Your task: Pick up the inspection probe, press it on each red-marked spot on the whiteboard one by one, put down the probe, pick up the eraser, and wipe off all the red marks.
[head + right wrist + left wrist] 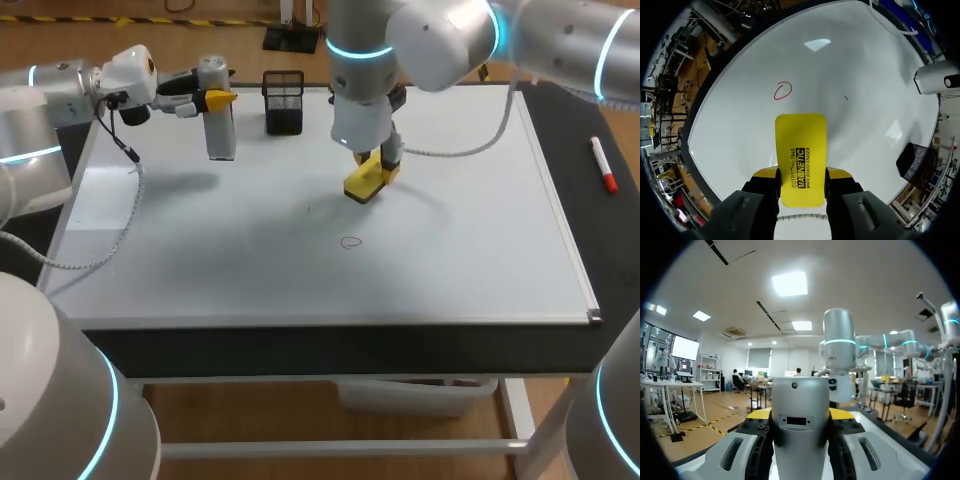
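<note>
Left claw: hangs above the far left corner of the whiteboard. Fingers closed against the two sides of the probe, a grey tube. In the head view the probe hangs down from the fingers towards the board. In the left wrist view it stands up between the yellow tips.

Right claw: over the middle of the board, towards the far edge, pointing down. Fingers clamped on the two long sides of the yellow eraser, which sticks out well beyond the tips. I cannot tell whether the eraser's face touches the board or sits just above it.

Red mark: one small open ring on the board, nearer the front edge than the eraser and apart from it. In the right wrist view it lies ahead of the eraser.

Black mesh basket: at the board's far edge, between the two claws.

Red marker pen: on the dark strip to the right of the board.
</note>
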